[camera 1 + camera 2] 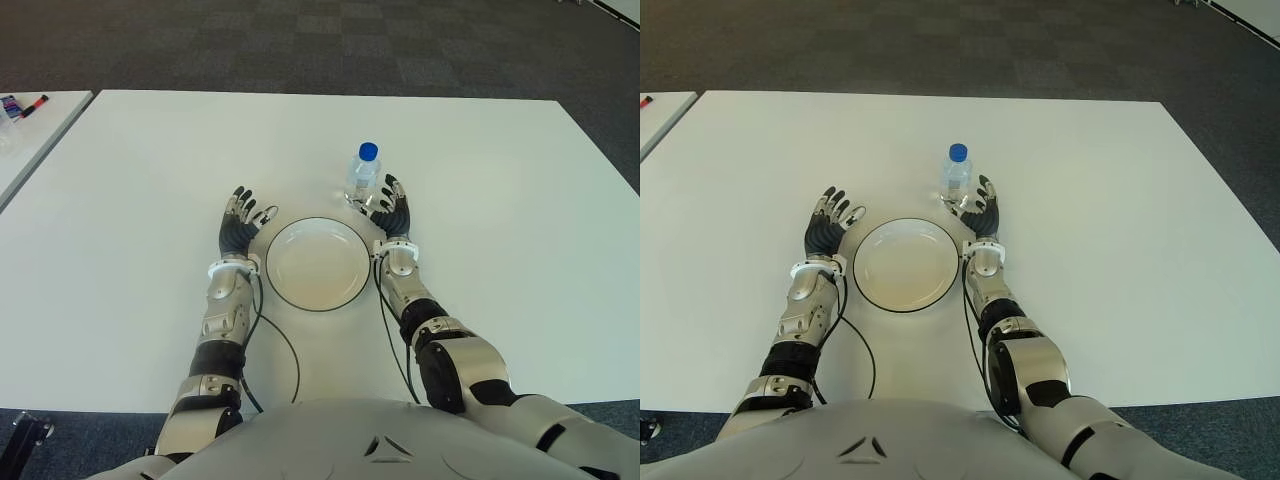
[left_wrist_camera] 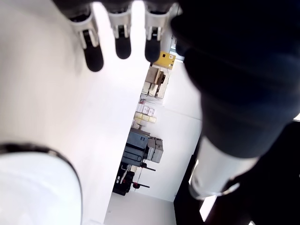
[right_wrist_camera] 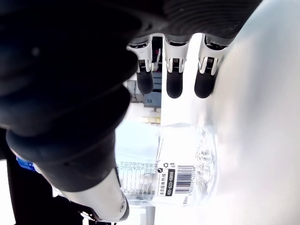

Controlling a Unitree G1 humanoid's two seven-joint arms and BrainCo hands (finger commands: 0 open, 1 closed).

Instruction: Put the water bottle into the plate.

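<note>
A clear water bottle (image 1: 362,178) with a blue cap stands upright on the white table (image 1: 500,200), just beyond the far right rim of the white plate (image 1: 318,263). My right hand (image 1: 390,212) shows right of the plate, fingers spread, its fingertips beside the bottle's base. In the right wrist view the bottle (image 3: 180,164) stands close to the palm and no finger wraps it. My left hand (image 1: 241,222) shows left of the plate, fingers open and holding nothing. The plate holds nothing.
Black cables (image 1: 290,350) run along both forearms over the table. A second white table (image 1: 30,130) at the far left carries markers (image 1: 25,104). Dark carpet lies beyond the far edge.
</note>
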